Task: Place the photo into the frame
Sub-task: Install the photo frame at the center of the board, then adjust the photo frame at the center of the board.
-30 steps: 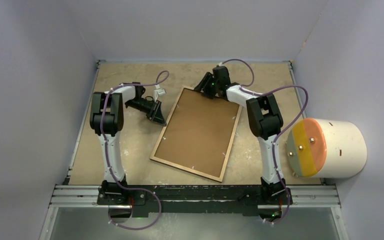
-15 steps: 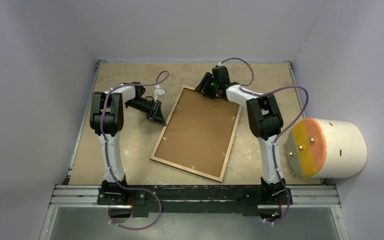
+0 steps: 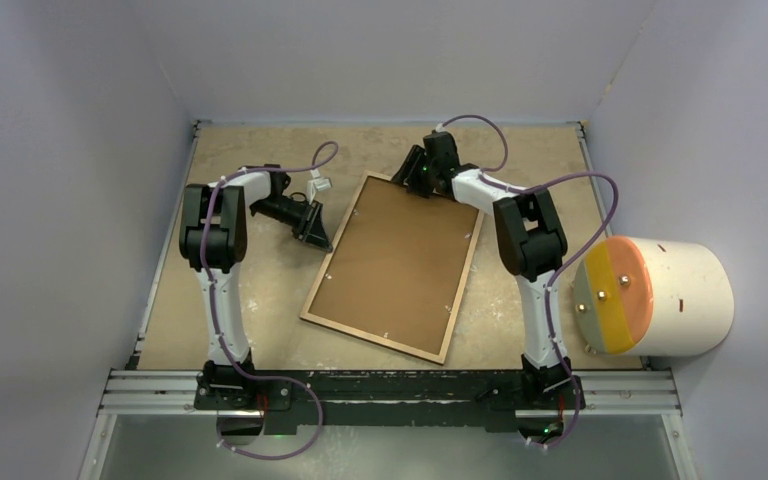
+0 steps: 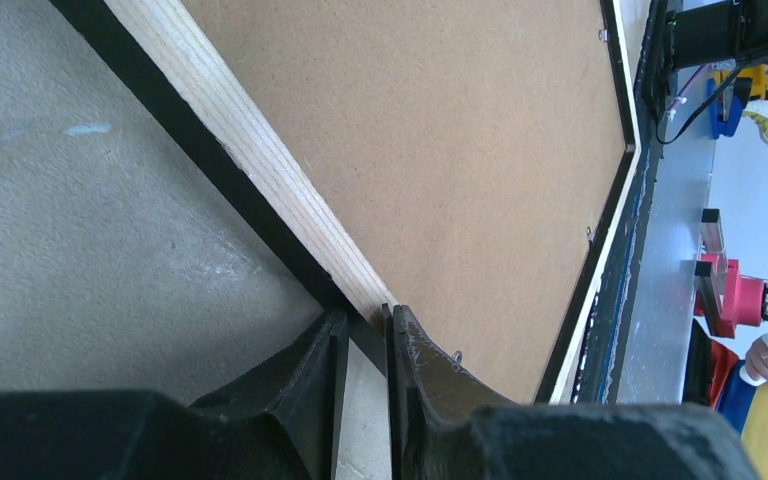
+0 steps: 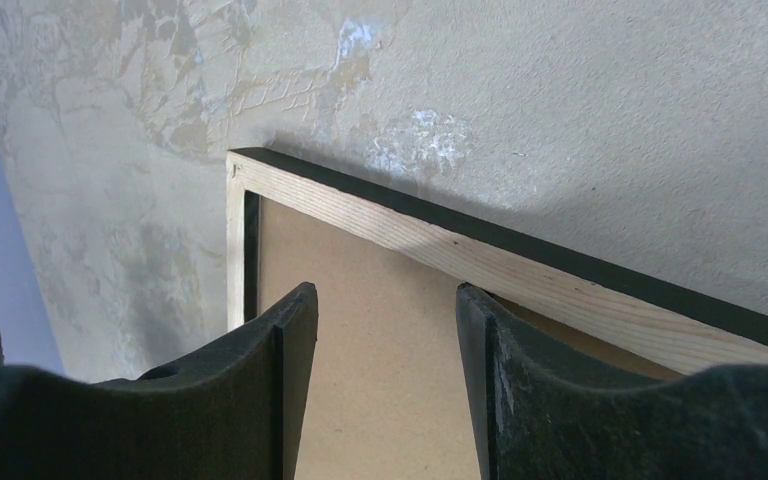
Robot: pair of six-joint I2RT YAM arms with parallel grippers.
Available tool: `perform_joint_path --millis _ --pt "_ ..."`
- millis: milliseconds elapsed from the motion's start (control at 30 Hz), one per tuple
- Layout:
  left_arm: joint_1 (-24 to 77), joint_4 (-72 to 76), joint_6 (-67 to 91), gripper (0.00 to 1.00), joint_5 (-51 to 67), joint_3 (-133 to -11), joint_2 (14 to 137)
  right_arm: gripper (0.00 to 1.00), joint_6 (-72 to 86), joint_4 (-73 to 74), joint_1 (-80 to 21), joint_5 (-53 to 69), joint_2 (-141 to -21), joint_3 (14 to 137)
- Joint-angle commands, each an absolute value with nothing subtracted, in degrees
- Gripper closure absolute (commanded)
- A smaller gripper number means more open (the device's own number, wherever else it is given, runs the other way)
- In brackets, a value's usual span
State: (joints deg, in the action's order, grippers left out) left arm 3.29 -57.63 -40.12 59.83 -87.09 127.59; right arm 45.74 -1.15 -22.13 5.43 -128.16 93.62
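White links and chunky black joints on left arm [image 3: 218, 305] and right arm [image 3: 538, 310], a purple cable [image 3: 474, 118] looping along each, black jaws scuffed pale.

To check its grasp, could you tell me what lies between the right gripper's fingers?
Only the brown backing board of the frame, in the right wrist view; the right gripper holds nothing.

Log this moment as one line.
frame back up | photo unseen | left hand near-shut at left rim | right hand open over far corner
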Motion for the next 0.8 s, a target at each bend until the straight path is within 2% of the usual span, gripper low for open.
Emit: perform_joint_path --millis 0,167,400,600,767 --pt "3.1 -58.3 -42.8 0.78 55.6 -85.6 126.5 0.43 43.0 -0.9 -21.5 0.1 -125.3 93.7" --pt "2.8 -59.3 -42.8 0.78 56.2 -86.6 125.8 0.35 42.8 -2.3 -23.4 4.1 -126.4 97.5" --pt "-2.4 -66.7 -45.8 0.76 57.1 -91.2 123.4 0.24 39.2 -0.4 -29.3 1.3 -120.5 100.3" --pt "-7.9 -69.2 -48.0 0.73 56.3 -89.9 119.9 0.24 35.6 14.4 -40.5 -12.9 -120.4 106.1" --pt "-7.6 -59.8 -42.9 0.72 54.4 -79.3 116.8 0.21 38.2 21.2 -45.2 -19.3 -124.0 109.0"
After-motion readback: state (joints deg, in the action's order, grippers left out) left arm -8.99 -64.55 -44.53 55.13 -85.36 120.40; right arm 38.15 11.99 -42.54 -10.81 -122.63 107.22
